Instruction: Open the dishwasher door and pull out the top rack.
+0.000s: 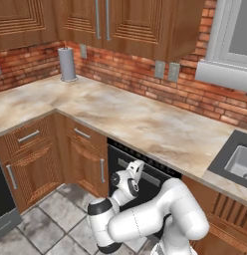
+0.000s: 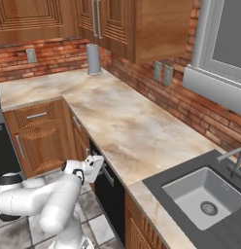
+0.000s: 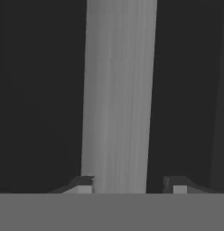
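Under the marble counter [image 1: 145, 124], tucked between the brown wooden cabinets [image 1: 80, 159], sits the dishwasher door [image 1: 120, 167], a flat black panel that looks fully closed and flush with the cabinet fronts. From the right base view you see the same door [image 2: 110, 197] edge-on, running along under the counter edge toward the sink [image 2: 205, 197].

So the white arm is folded low in front of it, and the pincer [image 1: 137, 168] is right up against the upper part of the door at the grey bar handle [image 1: 155, 180]. Hand view is the good one: the handle [image 3: 118, 94] runs straight up the middle of the shot as a pale grey bar on the black panel, and the two dark fingertips [image 3: 82, 182] sit on either side of it at the bottom. One tip is touching the bar's edge, the other has a small gap left, so the pincer is straddling the handle, but I honestly can't tell whether it's clamped tight.

Also on the counter, way back in the corner: a grey paper towel roll [image 1: 67, 63] standing upright against the brick wall [image 1: 125, 74].
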Controlling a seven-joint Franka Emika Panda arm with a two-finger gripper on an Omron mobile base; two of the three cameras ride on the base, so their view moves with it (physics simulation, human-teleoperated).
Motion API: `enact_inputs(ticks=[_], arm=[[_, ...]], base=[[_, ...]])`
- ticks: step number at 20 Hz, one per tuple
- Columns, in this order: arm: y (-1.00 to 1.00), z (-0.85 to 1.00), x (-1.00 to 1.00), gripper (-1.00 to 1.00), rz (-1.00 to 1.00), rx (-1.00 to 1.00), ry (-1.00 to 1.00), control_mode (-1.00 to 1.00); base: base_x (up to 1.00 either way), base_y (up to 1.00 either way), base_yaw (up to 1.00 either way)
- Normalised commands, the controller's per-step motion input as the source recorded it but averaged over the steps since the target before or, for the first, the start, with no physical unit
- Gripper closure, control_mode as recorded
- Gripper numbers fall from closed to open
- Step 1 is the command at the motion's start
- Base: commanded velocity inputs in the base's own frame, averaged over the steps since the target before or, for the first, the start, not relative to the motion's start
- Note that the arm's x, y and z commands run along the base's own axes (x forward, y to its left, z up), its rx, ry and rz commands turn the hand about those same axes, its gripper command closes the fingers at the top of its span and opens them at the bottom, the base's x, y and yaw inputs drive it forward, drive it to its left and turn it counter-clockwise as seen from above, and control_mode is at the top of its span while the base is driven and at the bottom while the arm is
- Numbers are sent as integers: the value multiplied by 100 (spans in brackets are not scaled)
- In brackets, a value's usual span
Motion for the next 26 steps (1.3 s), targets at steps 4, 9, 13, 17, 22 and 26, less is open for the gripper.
enact_inputs(ticks=[4, 9, 13, 17, 22, 26], arm=[[18, -100, 2, 100, 0, -9, 1, -100], [72, -100, -22, 100, 0, -5, 1, -100], [97, -100, -49, 100, 0, -1, 4, -100], [100, -100, -51, 100, 0, 0, 9, -100], [100, -100, -50, 100, 0, 0, 13, -100], [100, -98, -44, 100, 0, 0, 18, -100]], base=[[0, 0, 0], [0, 0, 0], [0, 0, 0], [0, 0, 0], [0, 0, 0], [0, 0, 0]])
